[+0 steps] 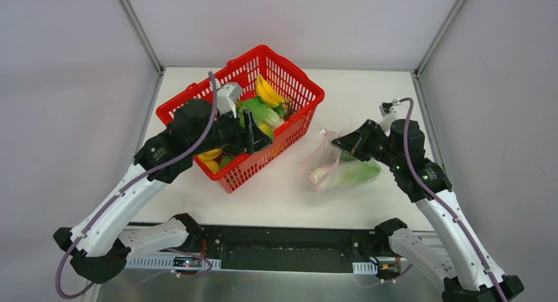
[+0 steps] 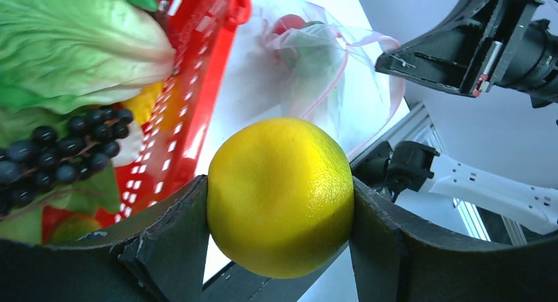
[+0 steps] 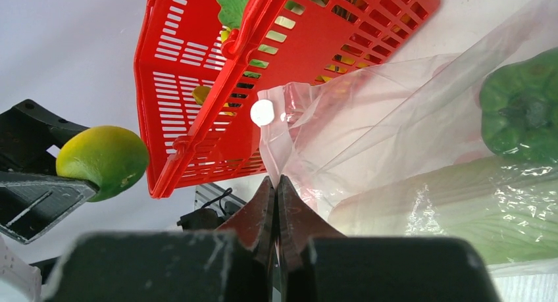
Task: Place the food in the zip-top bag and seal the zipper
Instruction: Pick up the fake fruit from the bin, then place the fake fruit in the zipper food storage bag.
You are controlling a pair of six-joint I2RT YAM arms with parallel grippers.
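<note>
My left gripper [image 2: 279,183] is shut on a yellow-green fruit [image 2: 279,203], held above the red basket [image 1: 297,78] at its near side [image 1: 253,134]. More food lies in the basket: bananas [image 1: 266,91], leafy greens [image 2: 72,45] and dark grapes [image 2: 66,151]. The zip-top bag [image 1: 337,169] lies on the table right of the basket, with a long white-green cabbage [image 3: 447,210] and a green pepper [image 3: 520,111] inside. My right gripper [image 3: 278,180] is shut on the bag's mouth edge and lifts it [image 1: 339,143]. The pink zipper [image 2: 327,85] runs along the raised mouth.
The red basket [image 3: 197,85] stands left of the bag, its near corner close to the bag's mouth. A small white tab [image 3: 262,112] sits on the bag's edge. White walls enclose the table on three sides. A black rail [image 1: 283,246] runs along the near edge.
</note>
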